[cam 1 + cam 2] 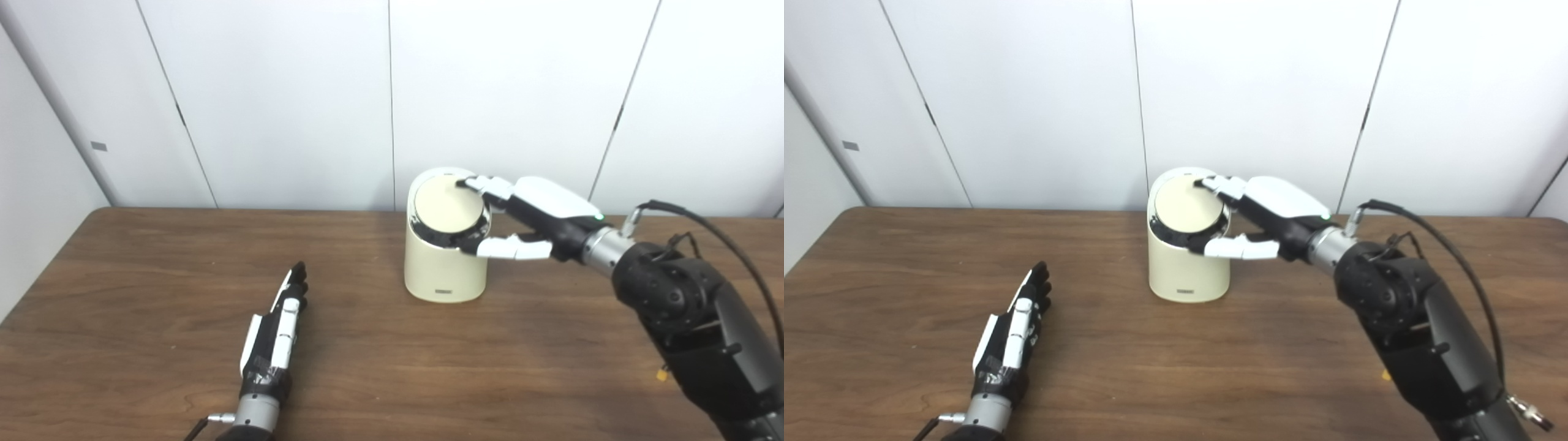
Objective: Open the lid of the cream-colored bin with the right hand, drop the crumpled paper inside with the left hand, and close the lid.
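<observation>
Bin [444, 269] stands upright on the table [153, 263], a bit right of centre and toward the far edge, close to the wall [275, 92]. Cream body, round lid [446, 205] on top, tilted so its face slants toward the near-left; a glossy black band runs along the lid's near rim, and it looks closed. Can't tell what's inside the bin.

R hand [527, 217] reaches in from the right at lid height. Fingers [484, 184] lie over the far-right edge of the lid, tips touching it; thumb [505, 247] sits below at the near-right rim, against the bin wall. So the hand is spread around the lid's right side, fingers above & thumb beneath, not closed on anything.

L hand [275, 331] lies low over the near-left of the table, well apart from the bin, fingers straight and held together, pointing far-right. Nothing in it.

No crumpled paper visible in either view.
</observation>
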Controlling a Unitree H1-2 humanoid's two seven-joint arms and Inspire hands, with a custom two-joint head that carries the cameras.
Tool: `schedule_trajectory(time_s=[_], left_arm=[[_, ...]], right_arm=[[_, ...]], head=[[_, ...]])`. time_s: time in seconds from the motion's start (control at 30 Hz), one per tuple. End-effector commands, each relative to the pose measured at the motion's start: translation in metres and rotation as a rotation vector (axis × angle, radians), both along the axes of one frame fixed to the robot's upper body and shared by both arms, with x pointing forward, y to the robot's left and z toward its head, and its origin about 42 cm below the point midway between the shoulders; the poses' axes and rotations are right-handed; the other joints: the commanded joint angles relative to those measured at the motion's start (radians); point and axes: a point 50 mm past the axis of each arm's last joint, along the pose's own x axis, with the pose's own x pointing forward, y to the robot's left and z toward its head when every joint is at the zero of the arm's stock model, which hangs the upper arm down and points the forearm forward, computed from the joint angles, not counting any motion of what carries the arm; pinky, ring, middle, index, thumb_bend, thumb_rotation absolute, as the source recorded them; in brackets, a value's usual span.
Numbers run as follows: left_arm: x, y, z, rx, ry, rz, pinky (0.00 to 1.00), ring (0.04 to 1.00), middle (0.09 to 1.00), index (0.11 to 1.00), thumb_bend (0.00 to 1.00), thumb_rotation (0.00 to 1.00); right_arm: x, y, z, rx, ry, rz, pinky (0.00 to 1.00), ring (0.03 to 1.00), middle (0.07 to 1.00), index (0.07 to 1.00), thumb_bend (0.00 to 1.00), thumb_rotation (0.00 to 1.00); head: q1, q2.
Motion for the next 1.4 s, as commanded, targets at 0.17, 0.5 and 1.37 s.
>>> schedule_trajectory(time_s=[0.17, 0.5, 1.37], left_arm=[[0.002, -0.002, -0.004, -0.007, 0.026, -0.016, 1.0, 1.0, 1.0, 1.0, 0.48, 0.93], [0.001, 0.004, -0.003, -0.002, 0.03, -0.003, 1.0, 1.0, 1.0, 1.0, 0.49, 0.94], [-0.01, 0.038, 0.011, -0.056, -0.019, 0.025, 1.0, 1.0, 1.0, 1.0, 0.47, 0.99]], right_arm=[[0.003, -0.016, 0.021, 0.102, -0.094, -0.063, 1.0, 1.0, 0.991, 0.98, 0.61, 1.0], [-0.01, -0.048, -0.006, 0.132, -0.051, -0.131, 0.94, 1.0, 1.0, 0.987, 0.56, 1.0], [-0.065, -0.057, -0.115, 0.593, 0.137, -0.344, 0.97, 0.983, 0.979, 0.985, 0.63, 1.0]], head=[[0.001, -0.003], [-0.018, 0.002], [-0.066, 0.057]])
